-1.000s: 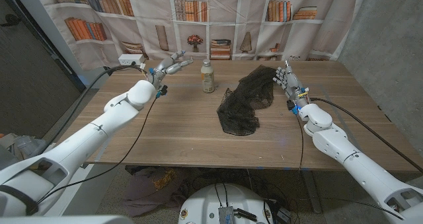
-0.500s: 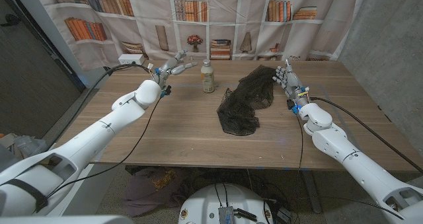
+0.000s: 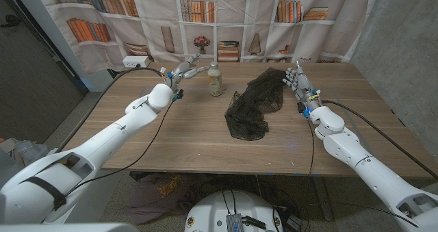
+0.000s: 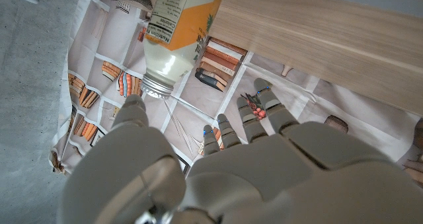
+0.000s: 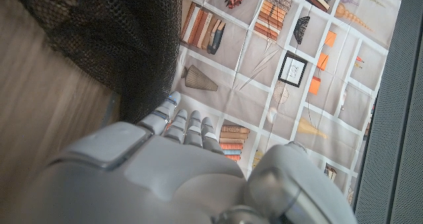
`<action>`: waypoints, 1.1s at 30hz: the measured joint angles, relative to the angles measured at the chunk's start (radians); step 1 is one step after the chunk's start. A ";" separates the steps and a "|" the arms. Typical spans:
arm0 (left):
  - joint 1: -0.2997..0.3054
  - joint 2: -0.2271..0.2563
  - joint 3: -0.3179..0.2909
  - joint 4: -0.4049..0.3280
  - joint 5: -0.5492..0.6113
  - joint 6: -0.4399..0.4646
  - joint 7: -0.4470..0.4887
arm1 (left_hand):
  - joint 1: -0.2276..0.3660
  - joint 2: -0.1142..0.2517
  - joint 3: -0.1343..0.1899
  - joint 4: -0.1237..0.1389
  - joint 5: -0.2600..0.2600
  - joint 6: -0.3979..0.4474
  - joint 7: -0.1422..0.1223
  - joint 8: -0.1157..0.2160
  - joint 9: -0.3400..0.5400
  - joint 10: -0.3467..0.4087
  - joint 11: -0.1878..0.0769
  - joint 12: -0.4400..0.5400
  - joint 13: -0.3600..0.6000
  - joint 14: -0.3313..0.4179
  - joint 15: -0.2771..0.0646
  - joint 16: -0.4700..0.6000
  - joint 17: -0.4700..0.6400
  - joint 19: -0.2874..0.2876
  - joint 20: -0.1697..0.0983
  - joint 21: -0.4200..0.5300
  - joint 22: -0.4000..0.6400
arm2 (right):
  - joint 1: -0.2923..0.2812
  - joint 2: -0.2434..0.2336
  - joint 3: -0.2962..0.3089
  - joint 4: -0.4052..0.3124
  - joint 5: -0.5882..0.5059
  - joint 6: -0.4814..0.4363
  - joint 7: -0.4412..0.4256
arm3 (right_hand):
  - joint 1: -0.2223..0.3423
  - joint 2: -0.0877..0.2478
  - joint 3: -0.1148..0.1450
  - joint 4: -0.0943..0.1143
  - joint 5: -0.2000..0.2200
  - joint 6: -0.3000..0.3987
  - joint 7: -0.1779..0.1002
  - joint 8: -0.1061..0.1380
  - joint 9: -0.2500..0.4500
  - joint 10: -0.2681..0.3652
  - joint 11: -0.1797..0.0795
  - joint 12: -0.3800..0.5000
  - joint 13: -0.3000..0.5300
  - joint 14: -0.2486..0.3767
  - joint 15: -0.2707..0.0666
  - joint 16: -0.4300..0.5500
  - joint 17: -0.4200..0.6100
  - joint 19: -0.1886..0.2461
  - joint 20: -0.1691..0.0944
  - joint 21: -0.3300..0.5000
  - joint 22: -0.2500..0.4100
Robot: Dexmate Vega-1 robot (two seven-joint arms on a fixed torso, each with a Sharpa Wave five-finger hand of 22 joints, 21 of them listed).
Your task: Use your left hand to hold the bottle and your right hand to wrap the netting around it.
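Although the left robot hand [image 3: 186,68] has its fingers spread and holds nothing, whether its fingertips touch the bottle [image 3: 215,79] is hard to tell; it has moved closer since a second ago. The right robot hand [image 3: 296,81], fingers apart, stands beside the netting [image 3: 251,103] on the bench [image 3: 171,136], its fingertips visible at the edge of the mesh.

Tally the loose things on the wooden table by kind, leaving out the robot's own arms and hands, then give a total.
Bottle: 1
Black netting: 1
White power strip at the table's far left corner: 1
Total: 3
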 measured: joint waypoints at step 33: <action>-0.082 -0.083 0.070 0.166 0.010 -0.080 -0.034 | 0.025 -0.004 -0.014 -0.014 -0.001 0.127 0.009 0.057 0.000 0.056 0.020 0.012 -0.007 -0.057 0.000 -0.025 -0.026 -0.067 -0.098 -0.055 -0.028 | 0.004 0.003 0.006 0.022 0.013 0.026 0.025 | 0.000 0.000 0.000 0.000 -0.008 0.004 -0.004 0.000 0.000 0.000 0.000 0.000 0.000 0.003 -0.003 0.000 0.000 -0.005 0.005 -0.003 0.000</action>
